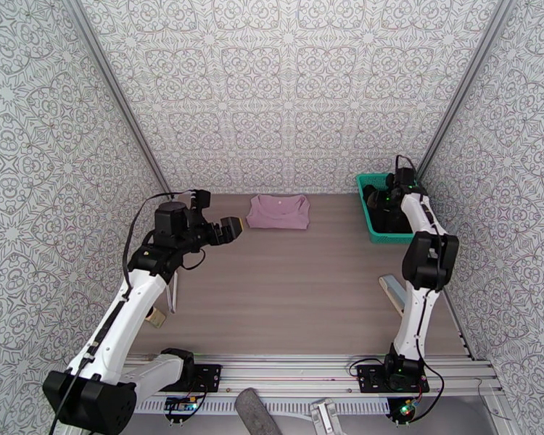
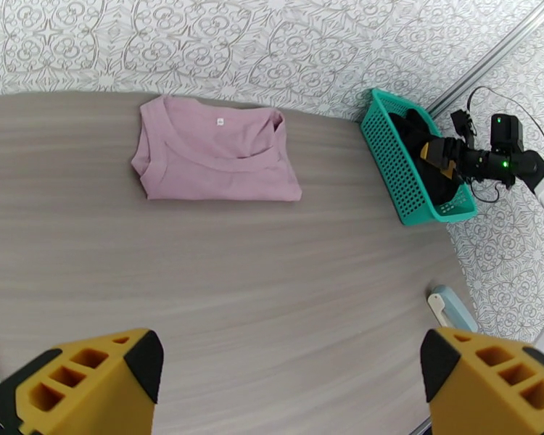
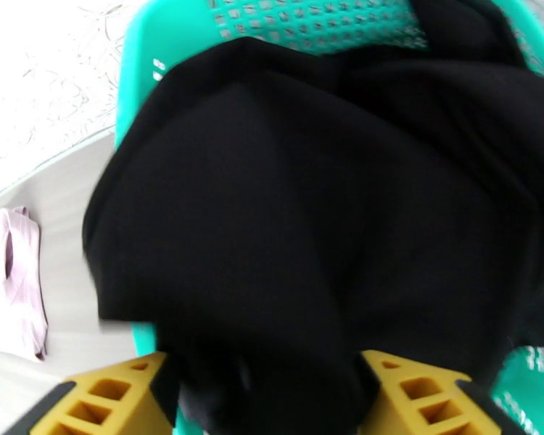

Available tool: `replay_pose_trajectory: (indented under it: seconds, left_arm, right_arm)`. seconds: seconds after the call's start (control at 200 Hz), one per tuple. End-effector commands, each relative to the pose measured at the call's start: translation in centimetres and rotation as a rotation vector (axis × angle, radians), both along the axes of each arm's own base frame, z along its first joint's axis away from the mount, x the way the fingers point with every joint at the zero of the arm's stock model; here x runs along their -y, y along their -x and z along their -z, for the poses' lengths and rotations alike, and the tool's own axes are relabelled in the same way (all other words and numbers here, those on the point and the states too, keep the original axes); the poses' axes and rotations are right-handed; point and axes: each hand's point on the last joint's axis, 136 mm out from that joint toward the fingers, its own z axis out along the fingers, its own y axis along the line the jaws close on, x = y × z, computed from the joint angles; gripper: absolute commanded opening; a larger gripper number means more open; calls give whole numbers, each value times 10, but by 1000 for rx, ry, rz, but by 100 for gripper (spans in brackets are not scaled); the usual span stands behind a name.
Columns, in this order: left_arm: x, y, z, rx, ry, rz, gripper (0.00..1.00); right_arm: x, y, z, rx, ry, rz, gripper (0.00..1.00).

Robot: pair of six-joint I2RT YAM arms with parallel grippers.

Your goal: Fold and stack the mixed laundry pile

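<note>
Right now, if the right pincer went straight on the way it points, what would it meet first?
The black garment in the teal basket: cloth sits between the fingers of the right pincer, though blur hides whether it is gripped.

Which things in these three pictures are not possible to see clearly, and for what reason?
- Right wrist view: whether the right gripper grips the black cloth garment; cloth covers the fingertips, and the picture is blurred.
- Same view: the mauve-pink cloth shirt is cut by the left edge.
- Top view: the inside of the teal plastic mesh basket; the right arm covers it, and it is small.
</note>
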Motion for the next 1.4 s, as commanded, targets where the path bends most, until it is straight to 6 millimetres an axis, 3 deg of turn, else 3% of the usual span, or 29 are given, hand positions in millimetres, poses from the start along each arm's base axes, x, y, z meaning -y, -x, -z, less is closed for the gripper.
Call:
replay_pose_trajectory:
  seconds: [0.0, 0.085, 0.175, 0.38, 0.64, 0.845, 0.95, 1.045, 1.145, 1.396]
  left_arm:
    - [3, -1, -9, 23, -15, 18, 100]
    - [5, 1, -13, 31, -11, 31, 99]
    - [9, 5, -15, 42, -7, 47, 99]
    - [13, 11, -19, 64, 10, 62, 99]
    - [18, 21, -26, 86, 26, 93, 99]
    - [14, 29, -25, 92, 24, 81, 99]
    - [12, 31, -25, 91, 17, 72, 99]
    - [12, 32, -28, 87, 17, 70, 99]
    - [14, 35, -32, 86, 25, 83, 99]
    - [18, 50, -40, 93, 10, 111, 99]
  right_arm:
    - [-2, -18, -9, 55, -28, -48, 46]
    - [-1, -23, -26, 100, -9, -57, 25]
    - [4, -19, -63, 188, 29, -33, 0]
    - [7, 31, -174, 450, 103, 49, 0]
    - [-14, 95, -293, 672, 146, 34, 0]
    - [-46, 150, -406, 858, 167, -47, 0]
    - [-75, 181, -446, 921, 132, -140, 0]
    - [-104, 203, -463, 931, 89, -228, 0]
    - [-138, 219, -463, 911, 38, -327, 0]
    - [-240, 234, -412, 756, -72, -557, 0]
